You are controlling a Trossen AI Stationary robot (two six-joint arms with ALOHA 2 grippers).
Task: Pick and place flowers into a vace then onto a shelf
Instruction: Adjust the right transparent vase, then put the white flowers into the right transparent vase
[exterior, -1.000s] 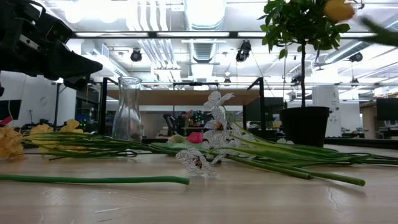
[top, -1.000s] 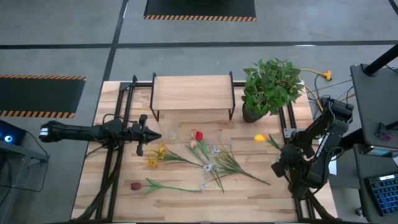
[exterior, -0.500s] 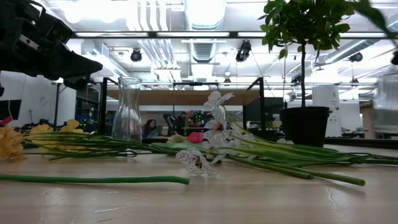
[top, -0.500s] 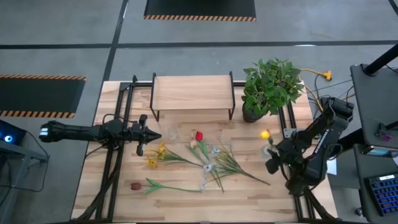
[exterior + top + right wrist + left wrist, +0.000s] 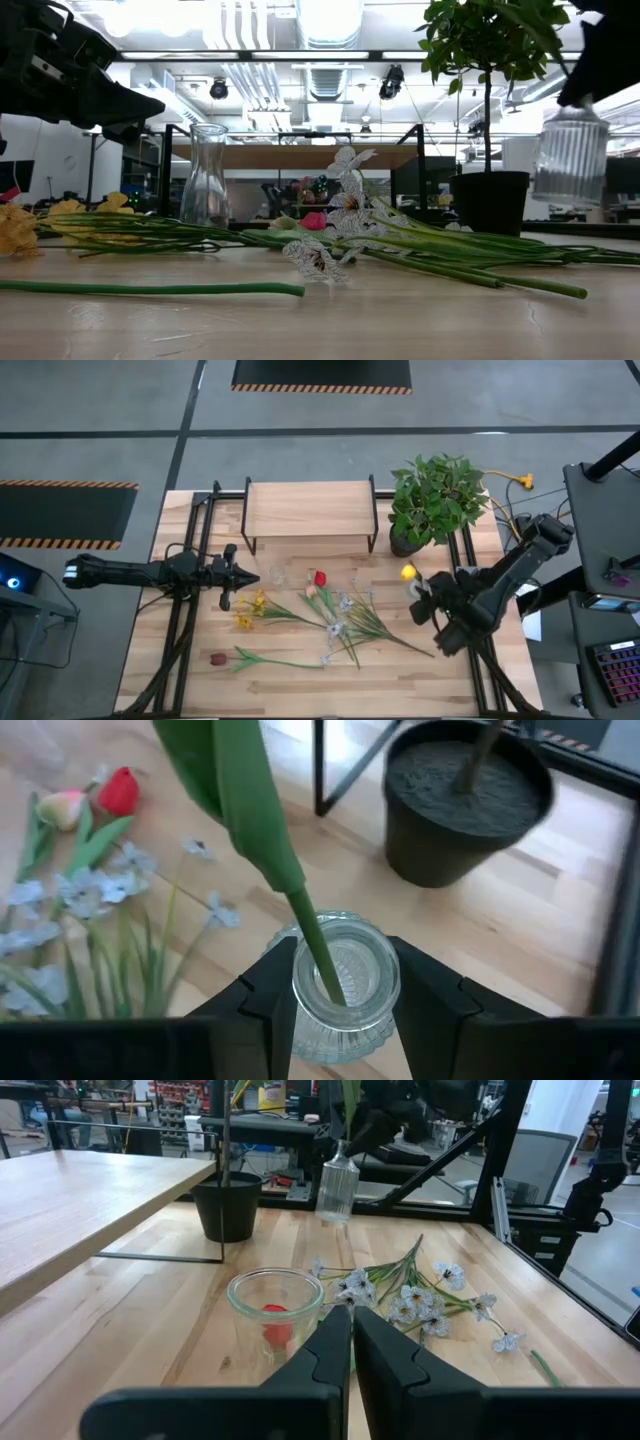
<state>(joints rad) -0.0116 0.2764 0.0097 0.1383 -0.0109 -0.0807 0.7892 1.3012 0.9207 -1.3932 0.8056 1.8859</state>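
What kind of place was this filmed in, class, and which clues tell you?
Probably a robotics lab or workshop: a bare grey floor with striped hazard mats, exposed ceiling ducts and lamps, and a wooden table on metal frames carrying robot arms.

— What's between the right jaws?
— A ribbed clear glass vase (image 5: 345, 982), glossy, with a smooth green stem (image 5: 300, 910) in it.
— And below?
— Matt pale wood table (image 5: 300, 680); the shelf (image 5: 308, 508) has a wood top and black metal legs.

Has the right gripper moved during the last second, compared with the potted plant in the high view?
Yes. The right gripper, holding a ribbed glass vase with a yellow flower in it, has moved toward the table's middle and closer to the potted plant.
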